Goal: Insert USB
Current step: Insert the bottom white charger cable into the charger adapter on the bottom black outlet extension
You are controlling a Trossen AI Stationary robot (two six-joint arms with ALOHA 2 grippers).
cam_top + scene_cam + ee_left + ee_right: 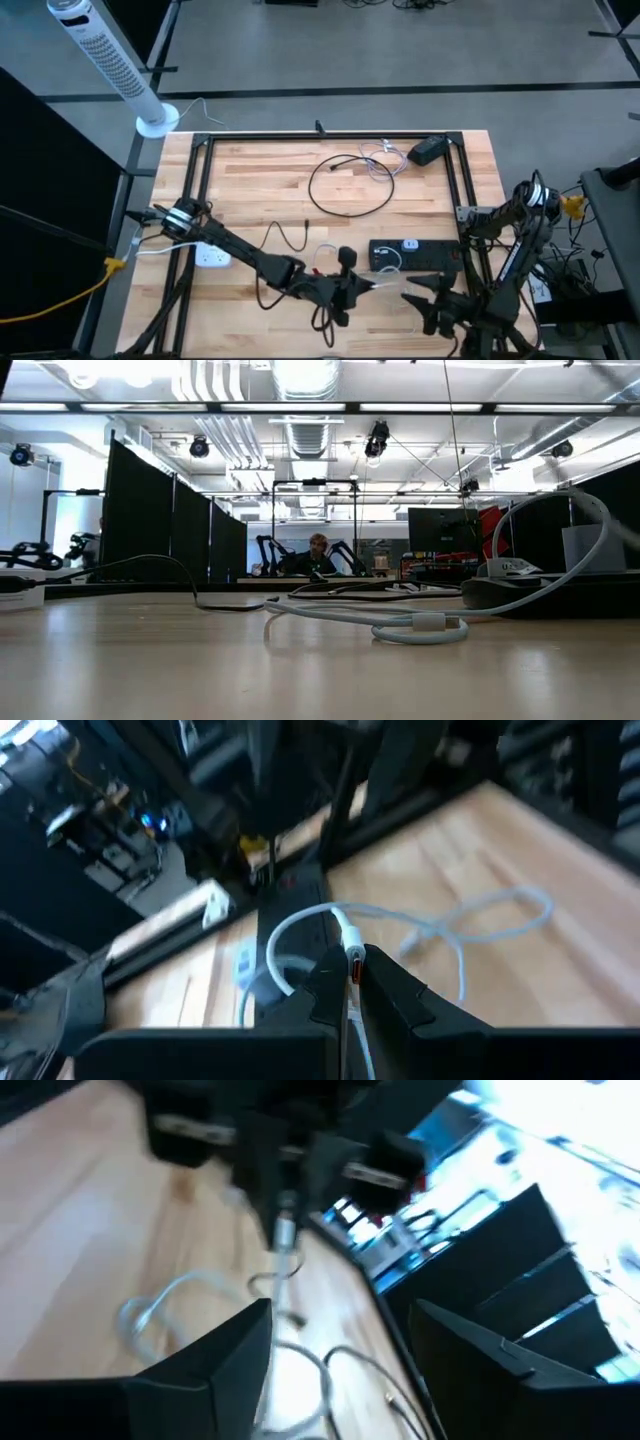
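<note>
Right, left gripper (350, 982) is clamped on the USB plug (354, 963), white cable (470, 915) trailing off ahead of it; right gripper (340, 1345) faces it with fingers apart, holding nothing; power strip (415, 253) sits just beyond the plug; risk: plug twists in the pinch and misses the port; cable drag could cause it.

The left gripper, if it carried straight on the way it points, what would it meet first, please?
Probably the right gripper: the left gripper, shut on the white USB plug, aims at it, though depth is unclear.
</note>
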